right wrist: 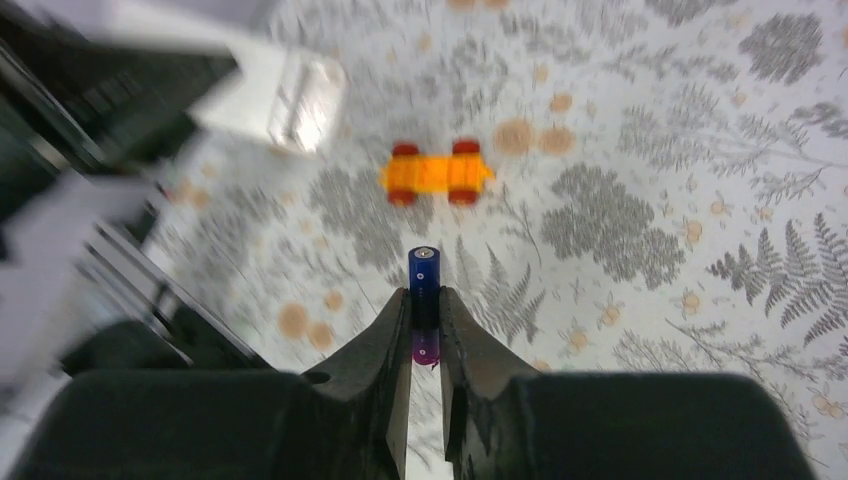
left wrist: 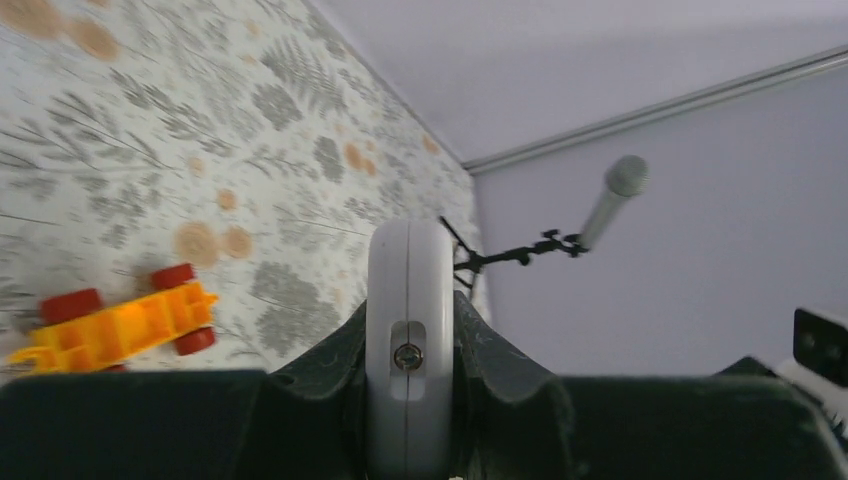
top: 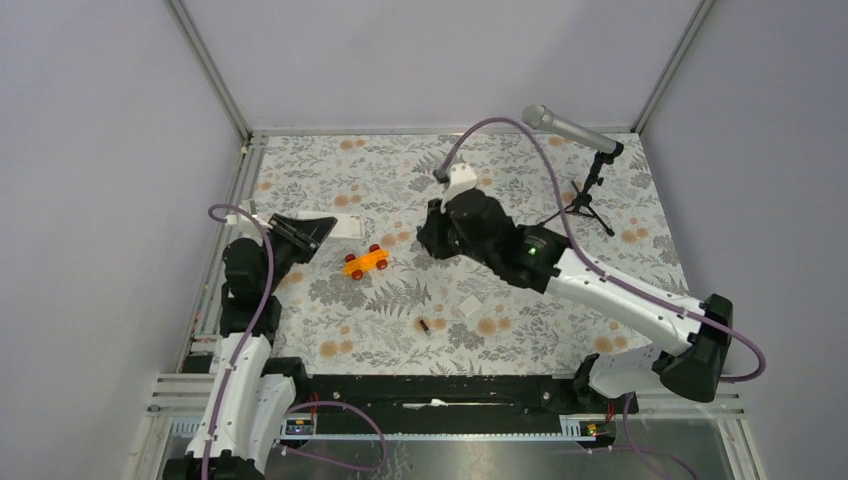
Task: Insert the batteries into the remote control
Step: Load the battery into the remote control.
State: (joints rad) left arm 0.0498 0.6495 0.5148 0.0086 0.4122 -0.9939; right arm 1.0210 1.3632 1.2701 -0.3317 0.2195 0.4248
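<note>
My left gripper is shut on the white-grey remote control and holds it above the table at the left. The left wrist view shows the remote edge-on, with a screw, clamped in the gripper. My right gripper is shut on the blue-purple battery, which sticks out past the fingertips. That gripper hovers mid-table, right of the remote. The remote shows blurred at upper left in the right wrist view. The dark battery lies on the table near the front.
An orange toy car with red wheels sits between the grippers; it shows in both wrist views. A small flat white square piece lies beside the dark battery. A microphone on a black tripod stands at back right.
</note>
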